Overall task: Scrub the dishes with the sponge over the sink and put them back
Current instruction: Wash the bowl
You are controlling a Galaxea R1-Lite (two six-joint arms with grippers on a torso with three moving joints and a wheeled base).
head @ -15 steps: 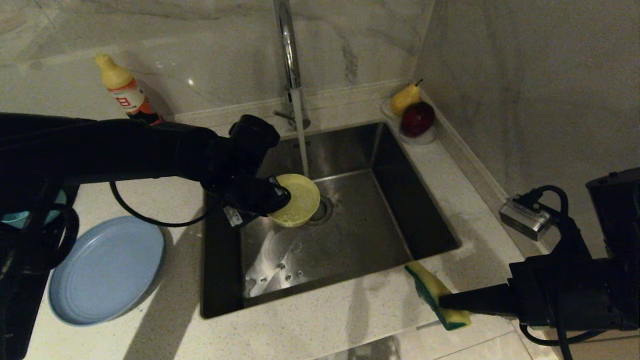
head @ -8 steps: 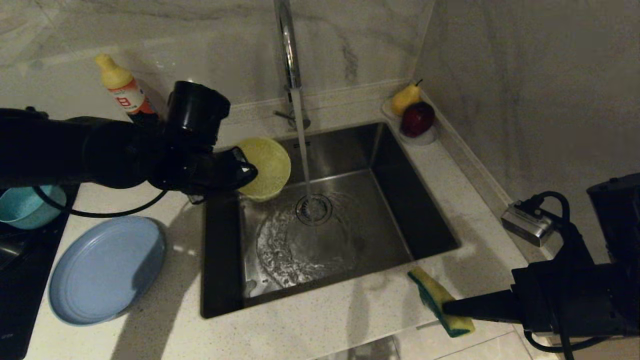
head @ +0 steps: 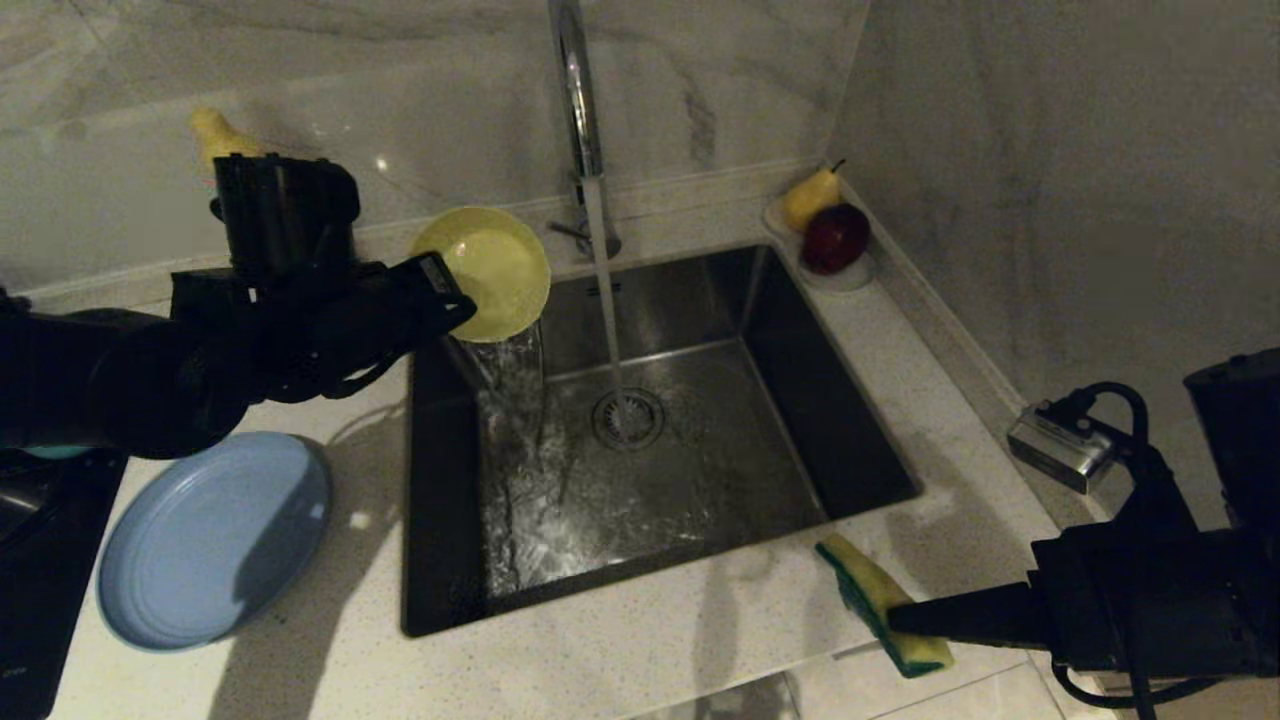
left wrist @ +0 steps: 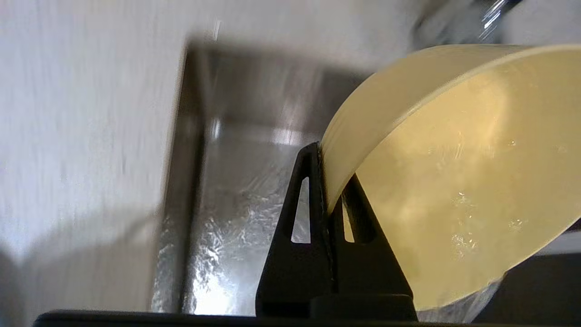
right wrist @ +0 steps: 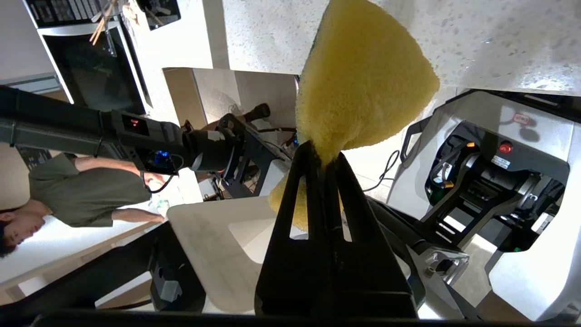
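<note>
Yellow bowl [head: 487, 270] tipped, wet inside, water spilling out

No legible text anywhere.

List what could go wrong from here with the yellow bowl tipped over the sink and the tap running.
1. The left gripper pinches only the wet rim of the yellow bowl; it might slip into the sink.
2. The bowl pours at the sink's left edge, so water may splash onto the counter near the blue plate.
3. The right gripper holds the sponge squeezed at the counter's front edge; it may drip outside the sink.
</note>
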